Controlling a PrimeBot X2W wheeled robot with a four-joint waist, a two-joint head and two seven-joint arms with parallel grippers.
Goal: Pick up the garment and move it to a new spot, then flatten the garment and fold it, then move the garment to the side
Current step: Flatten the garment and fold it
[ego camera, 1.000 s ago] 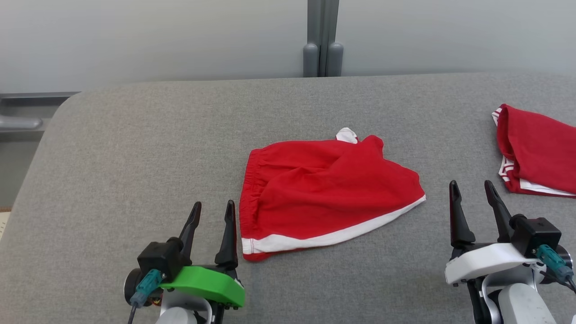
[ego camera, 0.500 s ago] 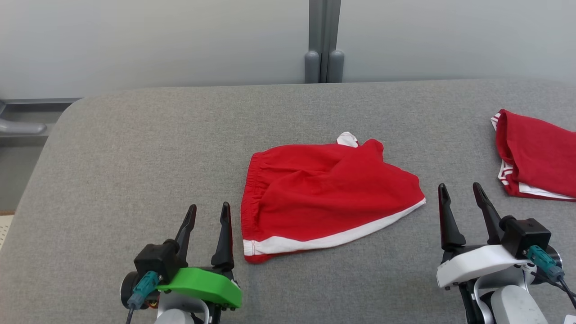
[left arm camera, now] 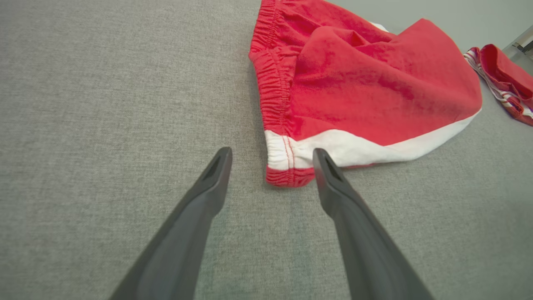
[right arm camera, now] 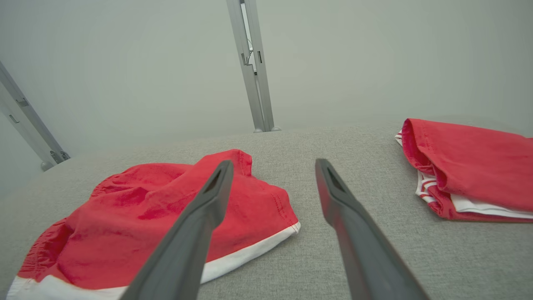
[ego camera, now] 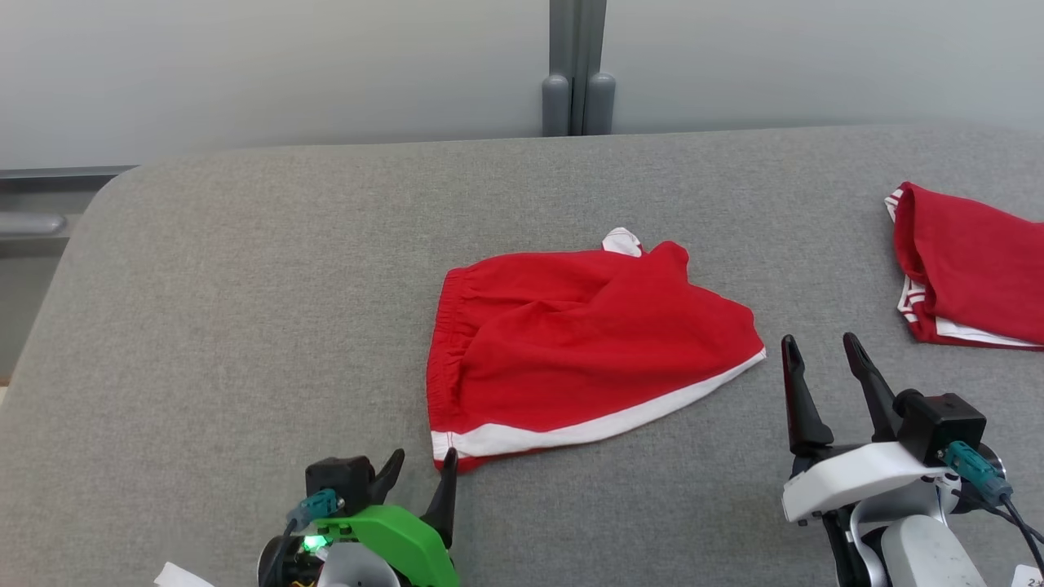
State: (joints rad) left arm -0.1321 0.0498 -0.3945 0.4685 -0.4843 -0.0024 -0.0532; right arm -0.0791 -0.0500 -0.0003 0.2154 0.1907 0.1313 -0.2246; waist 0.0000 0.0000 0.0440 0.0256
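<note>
Red shorts lie mid-frame, long axis left-right; their lower-left corner sits just above the spread left gripper, nearer than the spread right gripper.

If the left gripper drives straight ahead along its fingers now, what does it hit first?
The left gripper would likely meet the red shorts first, at their near white-striped corner, just ahead between its open jaws. Depth is unclear: the grey table may come first.
</note>
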